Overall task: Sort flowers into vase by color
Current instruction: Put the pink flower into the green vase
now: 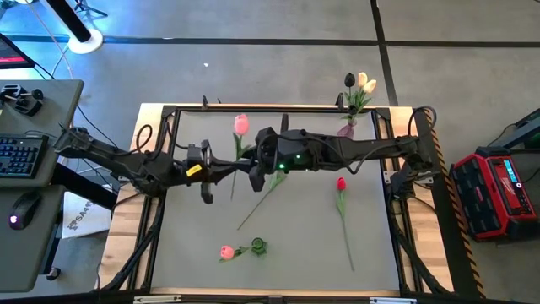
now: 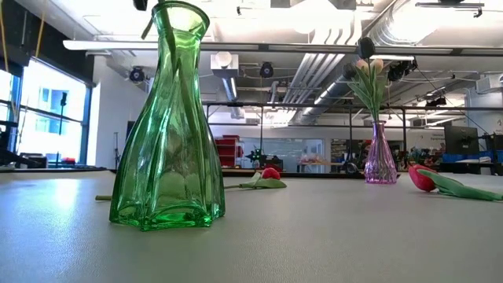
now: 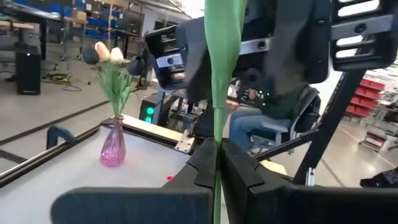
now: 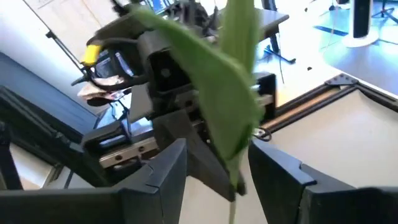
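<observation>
Grey tabletop [image 1: 295, 245], wood-edged; workshop with red tool cases behind. Your left gripper [image 3: 217, 163] is pinched on the green stem of a pink-headed tulip [image 1: 241, 125]; right gripper [image 4: 214, 167], spread, straddles its leaf. To their right: red tulip [image 1: 341, 184]; in front of them: pink tulip [image 1: 226, 252] in the green vase. Purple glass vase [image 1: 347, 128] stands farther back; clear green glass vase [image 2: 169, 126] blocks your low view.
</observation>
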